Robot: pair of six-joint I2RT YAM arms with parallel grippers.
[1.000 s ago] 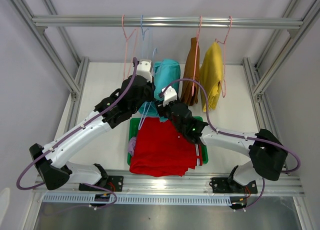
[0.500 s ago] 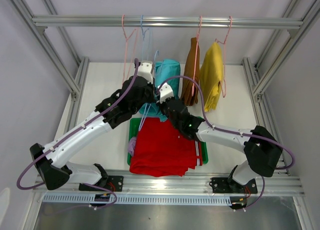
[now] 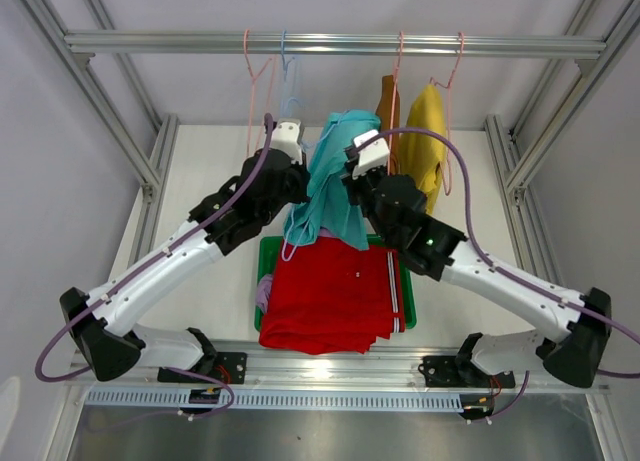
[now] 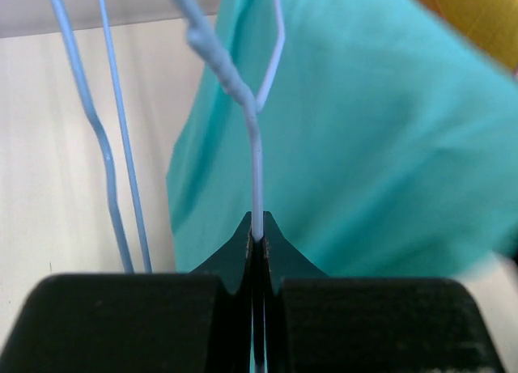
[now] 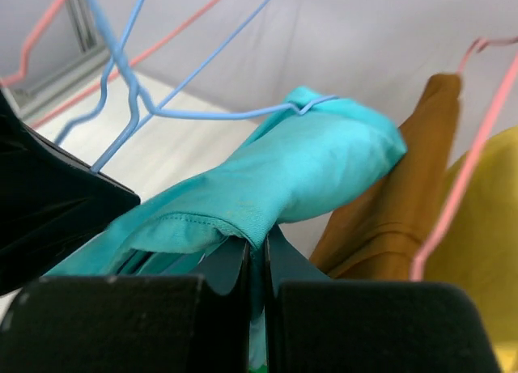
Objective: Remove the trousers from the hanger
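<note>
Trousers [image 3: 330,181] between left claw [image 4: 256,234] and right claw [image 5: 257,252], above tray [image 3: 263,253]

teal trousers [image 3: 328,186], red trousers [image 3: 320,301] w/ white side stripe, brown trousers [image 3: 388,91], yellow trousers [image 3: 428,121], lilac trousers [image 3: 263,293], green tray [image 3: 266,253], blue hanger [image 4: 212,52], pink hanger [image 5: 451,191]

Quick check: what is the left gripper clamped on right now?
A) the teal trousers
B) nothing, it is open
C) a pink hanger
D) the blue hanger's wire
D: in the left wrist view the left gripper is shut on the blue hanger's wire, with the teal trousers hanging behind it.
</note>
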